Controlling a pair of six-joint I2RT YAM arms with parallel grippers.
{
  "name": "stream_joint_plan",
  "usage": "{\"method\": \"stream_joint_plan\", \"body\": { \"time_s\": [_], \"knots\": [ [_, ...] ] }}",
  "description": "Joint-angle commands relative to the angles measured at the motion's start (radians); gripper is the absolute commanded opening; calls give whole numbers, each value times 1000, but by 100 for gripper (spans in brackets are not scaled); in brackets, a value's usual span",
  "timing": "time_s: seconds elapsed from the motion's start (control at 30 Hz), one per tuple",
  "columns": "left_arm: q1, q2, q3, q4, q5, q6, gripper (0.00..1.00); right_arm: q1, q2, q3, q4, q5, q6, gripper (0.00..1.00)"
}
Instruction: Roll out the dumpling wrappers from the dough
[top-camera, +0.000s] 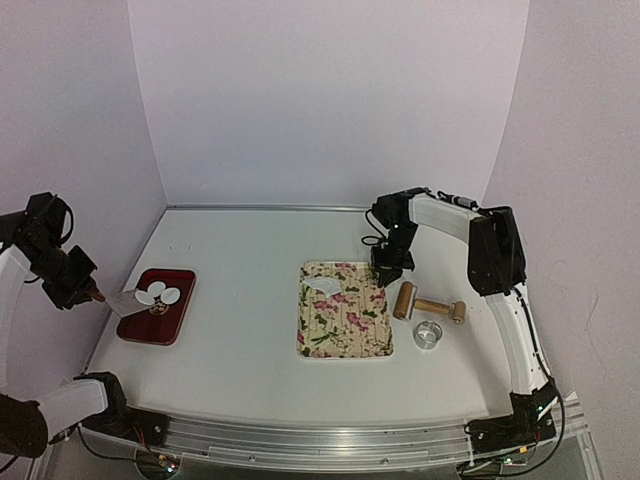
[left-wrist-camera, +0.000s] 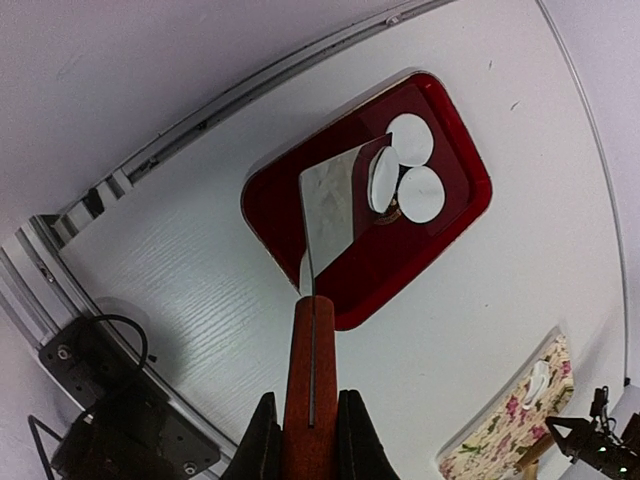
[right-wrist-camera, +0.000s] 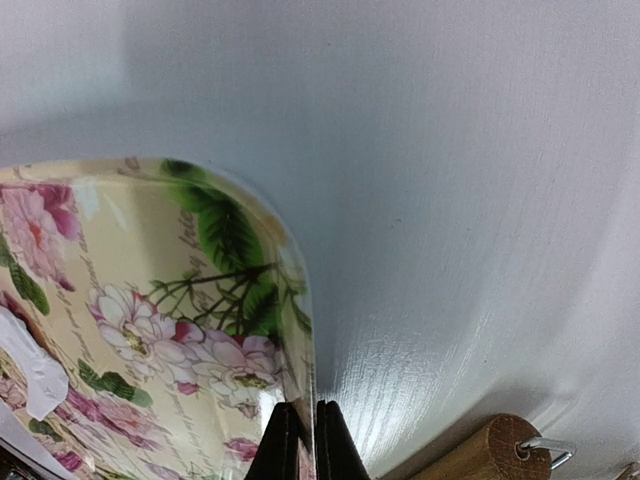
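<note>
Bright, even light; wrist views curve at edges.

Open lane: bare table (top-camera: 245, 300) between red tray (top-camera: 135, 335) and floral tray (top-camera: 345, 345); nothing stands there. The far strip behind both trays is bare too.
Left: spatula (top-camera: 122, 302), clamped in left tool (left-wrist-camera: 310, 430), slants in over the red tray's left rim, blade end at the dumpling wrappers (top-camera: 160, 293).
Right, crowded: right tool (top-camera: 390, 270) pinches the floral tray's far-right rim. Rolling pin (top-camera: 430, 305) and ring cutter (top-camera: 428, 335) lie just beside that tray's right edge.
Backdrop (top-camera: 330, 100) closes the far and side edges.
</note>
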Motion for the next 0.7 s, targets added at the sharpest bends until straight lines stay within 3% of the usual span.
{"method": "stream_joint_plan", "body": {
  "time_s": [0.0, 0.43, 0.67],
  "knots": [
    [3, 34, 121, -51, -84, 117, 0, -5, 16, -23, 16, 60, 31, 0],
    [4, 92, 52, -53, -15, 134, 0, -5, 14, -29, 22, 63, 55, 0],
    [3, 113, 105, -54, -58, 173, 0, -5, 24, -15, 22, 59, 59, 0]
  ]
}}
